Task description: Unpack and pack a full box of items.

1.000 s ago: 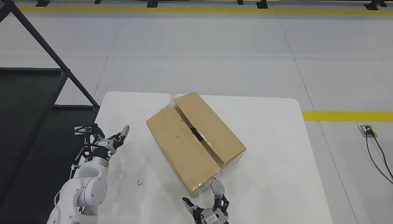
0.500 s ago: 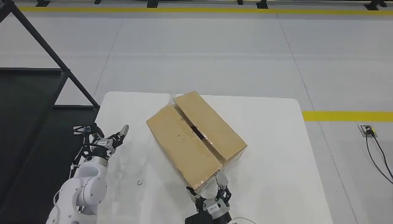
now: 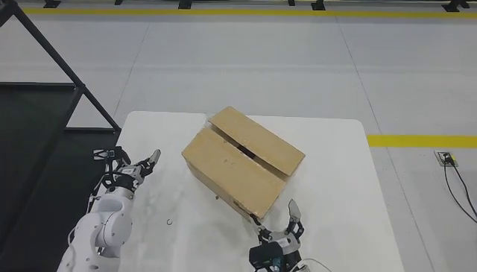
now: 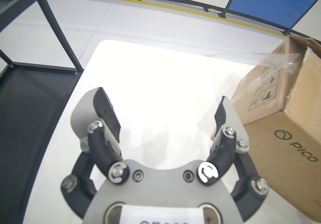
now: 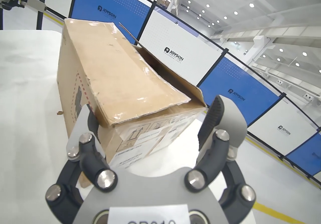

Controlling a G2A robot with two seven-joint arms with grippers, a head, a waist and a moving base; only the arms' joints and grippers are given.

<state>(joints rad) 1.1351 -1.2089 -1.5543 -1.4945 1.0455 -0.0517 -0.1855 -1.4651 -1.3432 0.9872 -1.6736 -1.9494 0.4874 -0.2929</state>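
Note:
A brown cardboard box lies slantwise on the white table, its two top flaps nearly closed with a dark slit between them. My left gripper rests open at the table's left edge, well apart from the box, nothing between its fingers. My right gripper stands open at the table's front edge, right by the box's near corner. In the right wrist view the box fills the space ahead of the open gripper, one flap slightly raised.
A black metal frame stands to the left of the table. A small dark ring lies on the table near the left arm. The right part of the table is bare.
The right gripper has moved rightward along the front edge. The box has turned and shifted a little to the right. The left arm has barely moved.

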